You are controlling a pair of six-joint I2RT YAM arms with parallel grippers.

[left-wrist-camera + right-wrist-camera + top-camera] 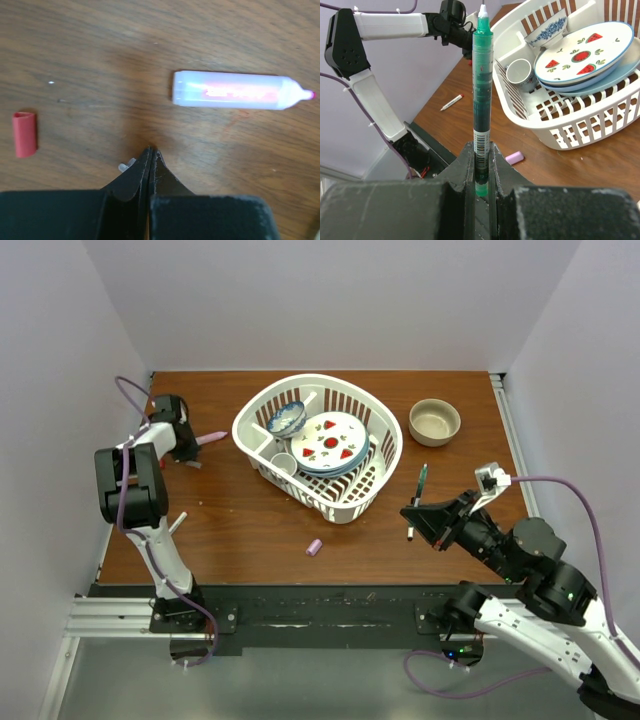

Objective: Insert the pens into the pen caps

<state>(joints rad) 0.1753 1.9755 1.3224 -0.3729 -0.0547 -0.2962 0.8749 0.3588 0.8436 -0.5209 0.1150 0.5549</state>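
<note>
My right gripper [413,510] [481,147] is shut on a dark green pen [421,485] [481,85], held above the table right of the basket. A lilac-pink cap [314,547] [514,158] lies on the table near the front. My left gripper [188,452] [151,150] is shut and empty at the far left, its tips on the wood. The lilac-pink pen [210,438] [235,91] lies just beyond it. A red cap [24,134] lies to one side of it. A white pen [177,523] [451,102] lies at the left edge. No black cap shows.
A white basket [385,430] [580,135] with plates, a small bowl and a cup stands at the table's middle back. A tan bowl [435,422] stands to its right. White walls close in the table on the left, back and right.
</note>
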